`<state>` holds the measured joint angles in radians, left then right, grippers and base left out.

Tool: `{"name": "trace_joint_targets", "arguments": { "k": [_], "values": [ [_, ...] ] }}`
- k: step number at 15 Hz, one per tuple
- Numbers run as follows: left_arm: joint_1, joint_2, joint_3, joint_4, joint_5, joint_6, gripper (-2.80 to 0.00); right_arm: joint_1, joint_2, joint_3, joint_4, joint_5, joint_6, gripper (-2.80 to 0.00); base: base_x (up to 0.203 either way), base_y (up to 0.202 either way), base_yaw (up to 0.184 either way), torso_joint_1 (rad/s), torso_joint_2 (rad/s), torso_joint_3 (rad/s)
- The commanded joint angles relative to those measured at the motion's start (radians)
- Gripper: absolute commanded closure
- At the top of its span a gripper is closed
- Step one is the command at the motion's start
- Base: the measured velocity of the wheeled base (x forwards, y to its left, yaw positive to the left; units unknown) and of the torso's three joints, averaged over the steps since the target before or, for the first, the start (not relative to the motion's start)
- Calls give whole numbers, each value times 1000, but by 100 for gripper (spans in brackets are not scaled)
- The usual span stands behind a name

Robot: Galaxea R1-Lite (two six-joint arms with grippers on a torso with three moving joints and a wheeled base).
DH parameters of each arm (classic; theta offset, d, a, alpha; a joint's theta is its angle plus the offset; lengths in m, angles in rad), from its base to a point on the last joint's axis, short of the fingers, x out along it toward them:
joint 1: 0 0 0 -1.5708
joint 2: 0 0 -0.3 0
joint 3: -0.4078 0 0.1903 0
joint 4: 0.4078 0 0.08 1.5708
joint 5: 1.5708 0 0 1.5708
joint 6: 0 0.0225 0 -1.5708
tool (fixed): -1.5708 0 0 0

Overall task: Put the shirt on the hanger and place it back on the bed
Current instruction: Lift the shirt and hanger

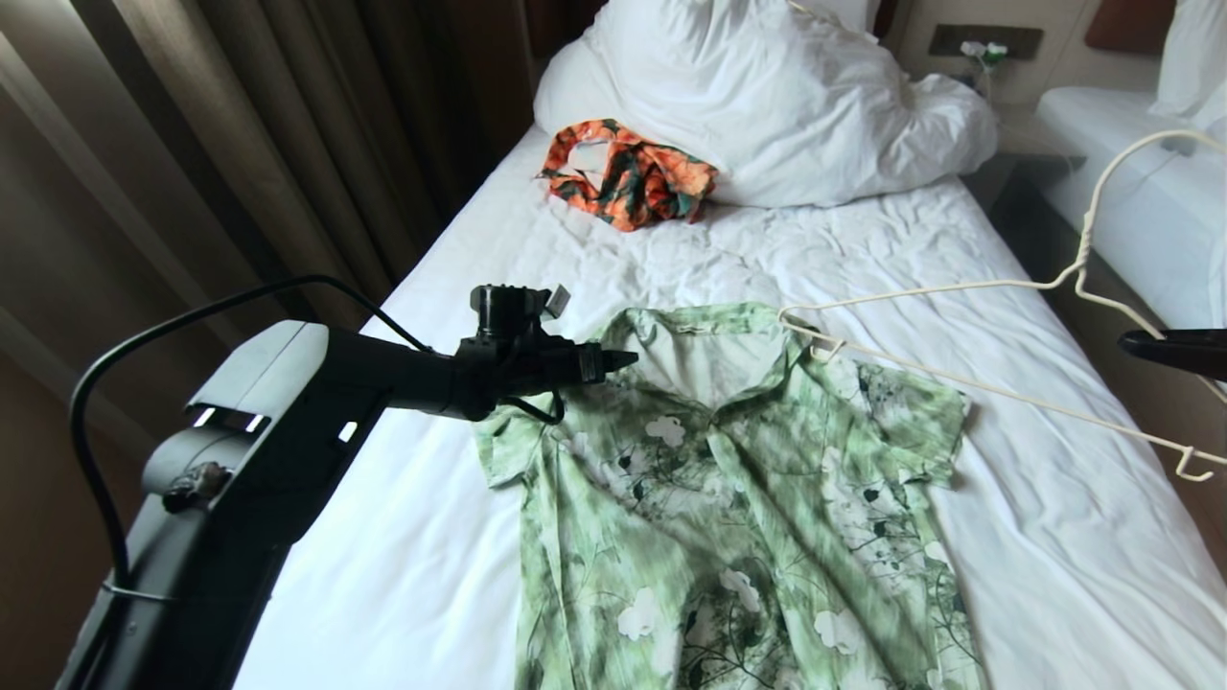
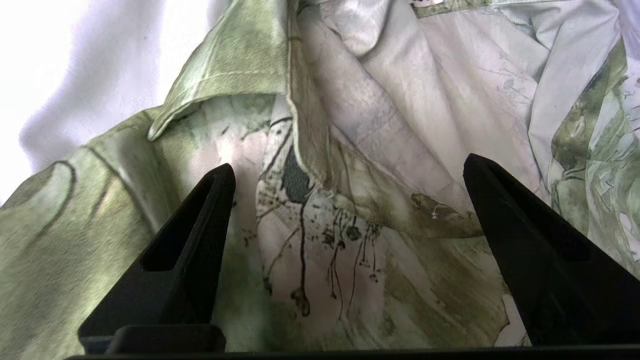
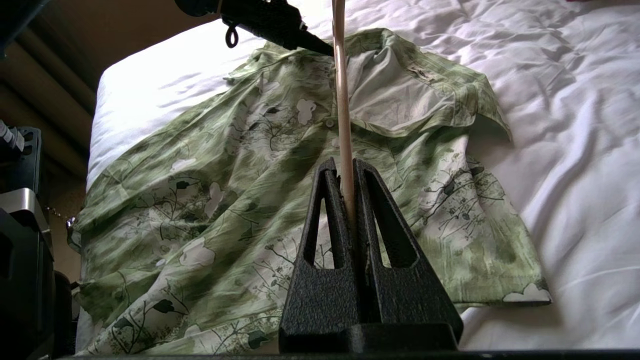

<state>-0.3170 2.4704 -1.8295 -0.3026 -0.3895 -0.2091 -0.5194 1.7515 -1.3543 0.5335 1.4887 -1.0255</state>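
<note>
The left gripper is hovering with its jaws spread wide and empty over the collar at the shirt's right shoulder, while the shirt is lying flat, front up, on the bed. To the right, the hanger is hanging in the air with one end at the collar, and the right gripper is pinching its wire.

No readable text, label, brand or number appears anywhere.
</note>
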Motion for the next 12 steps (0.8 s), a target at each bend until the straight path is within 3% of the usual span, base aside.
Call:
{"name": "trace_joint_targets", "arguments": {
  "k": [1, 9, 10, 12],
  "values": [
    [-10, 16, -36, -3, -3, -4, -280, 4, 4, 1, 2, 9, -5, 0, 0, 0, 0, 0, 0, 0],
    [-34, 67, -111, -9, 0, -10, -280, 5, 11, -2, 0, 9, -5, 0, 0, 0, 0, 0, 0, 0],
    [-36, 67, -111, -9, 0, -10, 0, 5, 11, -2, 0, 9, -5, 0, 0, 0, 0, 0, 0, 0],
    [-37, 68, -111, -10, 0, -10, 0, 5, 11, -2, 0, 9, -5, 0, 0, 0, 0, 0, 0, 0]
  ]
}}
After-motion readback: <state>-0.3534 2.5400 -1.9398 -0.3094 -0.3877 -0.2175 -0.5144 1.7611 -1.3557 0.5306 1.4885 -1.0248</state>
